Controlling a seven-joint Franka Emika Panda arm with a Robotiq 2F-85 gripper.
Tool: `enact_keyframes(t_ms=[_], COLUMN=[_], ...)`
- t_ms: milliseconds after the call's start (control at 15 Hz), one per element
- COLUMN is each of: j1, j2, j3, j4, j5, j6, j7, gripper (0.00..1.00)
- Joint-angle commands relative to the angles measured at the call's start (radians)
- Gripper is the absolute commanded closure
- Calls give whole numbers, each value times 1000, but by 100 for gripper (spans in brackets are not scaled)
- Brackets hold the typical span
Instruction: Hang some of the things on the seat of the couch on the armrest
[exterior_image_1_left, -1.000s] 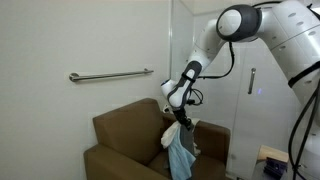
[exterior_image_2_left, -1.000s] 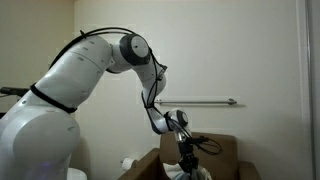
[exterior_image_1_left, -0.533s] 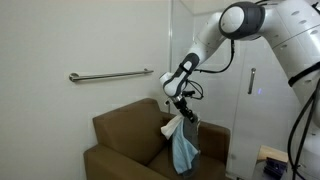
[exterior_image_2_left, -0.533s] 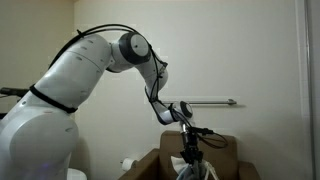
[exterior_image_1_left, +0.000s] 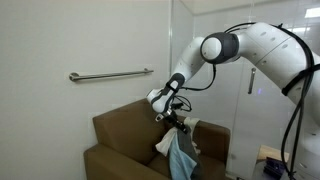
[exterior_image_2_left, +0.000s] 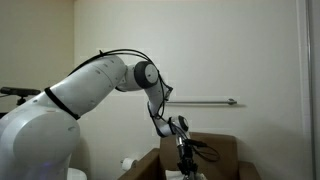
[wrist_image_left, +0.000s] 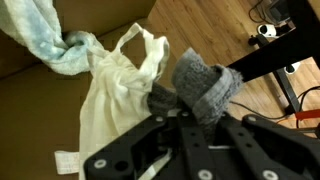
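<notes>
Over the brown couch (exterior_image_1_left: 118, 128) my gripper (exterior_image_1_left: 174, 121) hangs with a bundle of clothes (exterior_image_1_left: 179, 154) clamped in it. The bundle drops down beside the far armrest (exterior_image_1_left: 213, 134). Its lower end runs to the bottom edge of that exterior view, so I cannot tell whether it touches the seat or the armrest.

From the wrist view the gripper (wrist_image_left: 190, 108) comes in from the bottom. A grey knitted cloth (wrist_image_left: 205, 85) is bunched right over the fingertips and hides them. I can only judge the jaws as closed on fabric, not how narrowly. A cream garment (wrist_image_left: 110, 105) hangs beside the grey piece, with a small label low on it. A pale blue towel (wrist_image_left: 45, 35) is tangled with it at the top and cut off at the corner. Wooden floor (wrist_image_left: 215, 25) and black stand legs (wrist_image_left: 268, 58) show behind, blurred.

In an exterior view the gripper (exterior_image_2_left: 183, 152) sits low, dark against the couch's backrest (exterior_image_2_left: 216, 148). The bundle falls out of that picture almost entirely. A grab bar (exterior_image_1_left: 110, 74) shows on the wall in both exterior views.
</notes>
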Motion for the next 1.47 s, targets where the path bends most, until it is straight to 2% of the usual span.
enact_keyframes(t_ms=[0, 133, 200, 333, 467, 667, 933, 1133, 1267, 1333, 1400], j1=[-104, -159, -185, -171, -120, -55, 38, 40, -1, -14, -26], j2=[-126, -147, -113, -19, 81, 198, 272, 201, 152, 133, 112], j3=[29, 31, 38, 18, -15, -26, -41, -28, 1, 4, 4], j4=[-119, -137, -75, 79, 197, 318, 395, 284, 225, 191, 157], j5=[1, 19, 45, 51, 15, -1, -87, -125, -76, -65, -61], j6=[161, 250, 196, 2, -139, -297, -474, -272, -161, -100, -37], j7=[-105, -201, -295, -384, -329, -248, -240, -128, -105, -95, -86], gripper=[95, 95, 95, 95, 95, 95, 95, 95, 95, 61, 60])
